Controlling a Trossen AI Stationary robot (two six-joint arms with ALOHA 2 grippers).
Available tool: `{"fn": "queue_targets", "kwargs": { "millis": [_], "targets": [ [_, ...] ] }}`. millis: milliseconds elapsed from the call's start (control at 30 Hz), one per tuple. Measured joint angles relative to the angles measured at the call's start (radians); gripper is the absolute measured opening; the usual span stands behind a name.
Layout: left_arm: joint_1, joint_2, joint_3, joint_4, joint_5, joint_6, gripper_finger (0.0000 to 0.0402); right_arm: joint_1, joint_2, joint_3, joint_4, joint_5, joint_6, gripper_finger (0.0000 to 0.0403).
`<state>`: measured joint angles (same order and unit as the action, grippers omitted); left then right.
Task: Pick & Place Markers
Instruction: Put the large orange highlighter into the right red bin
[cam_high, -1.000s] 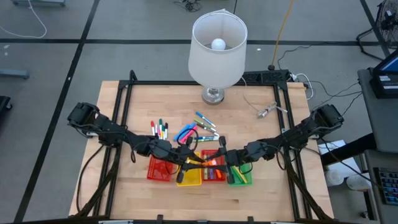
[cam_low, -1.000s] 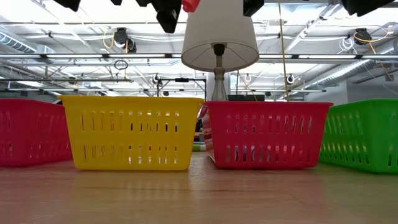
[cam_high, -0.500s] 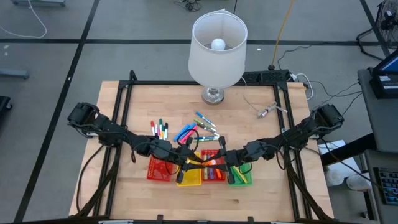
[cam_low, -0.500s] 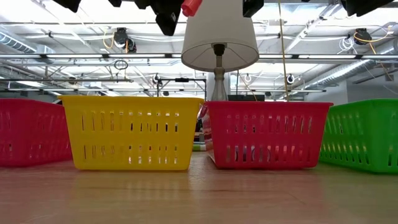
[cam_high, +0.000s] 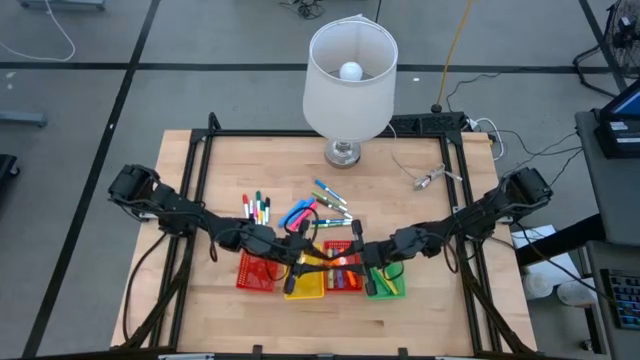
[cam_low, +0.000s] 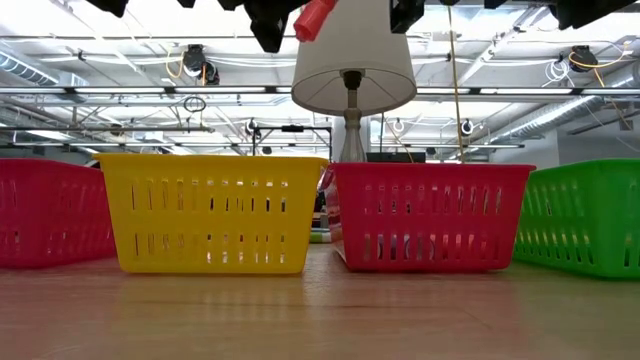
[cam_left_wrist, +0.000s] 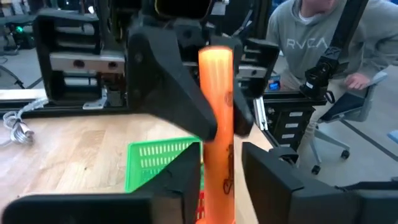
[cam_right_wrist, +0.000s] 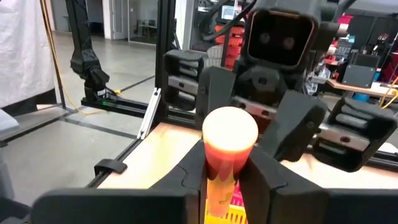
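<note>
A: Where is the orange marker (cam_left_wrist: 216, 124) held?

B: Above the red tray (cam_high: 345, 272), between both grippers. The right gripper (cam_right_wrist: 227, 177) is clamped on it; the left gripper (cam_left_wrist: 217, 165) is slackened around it.

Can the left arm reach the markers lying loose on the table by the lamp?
Probably not yet: the left gripper is busy passing an orange marker with the right gripper; the loose markers lie close by, unblocked.

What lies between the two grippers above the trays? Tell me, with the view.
An orange marker, spanning from left gripper to right gripper; both wrist views show it.
</note>
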<state>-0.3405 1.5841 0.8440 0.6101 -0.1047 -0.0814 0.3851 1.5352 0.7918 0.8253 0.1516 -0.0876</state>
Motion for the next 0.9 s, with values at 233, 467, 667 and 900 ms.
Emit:
{"fn": "queue_targets", "kwargs": {
  "millis": [233,467,667,900],
  "targets": [
    [-0.016,-0.041,0.0,-0.01,-0.085,-0.015,0.0198,0.0,-0.007,0.0,-0.024,0.002,0.001,0.0052],
    [-0.072,-0.216,0.001,-0.185,-0.19,0.051,0.0273,0.014,-0.054,0.0,-0.122,0.071,0.032,0.0052],
    [-0.137,-0.36,0.001,-0.348,-0.278,0.019,0.0299,0.068,-0.144,0.0,-0.292,0.114,0.09,0.0052],
    [-0.182,-0.402,0.001,-0.451,-0.392,-0.029,0.0301,0.111,-0.184,0.0,-0.505,0.132,0.295,0.0052]
  ]
}}
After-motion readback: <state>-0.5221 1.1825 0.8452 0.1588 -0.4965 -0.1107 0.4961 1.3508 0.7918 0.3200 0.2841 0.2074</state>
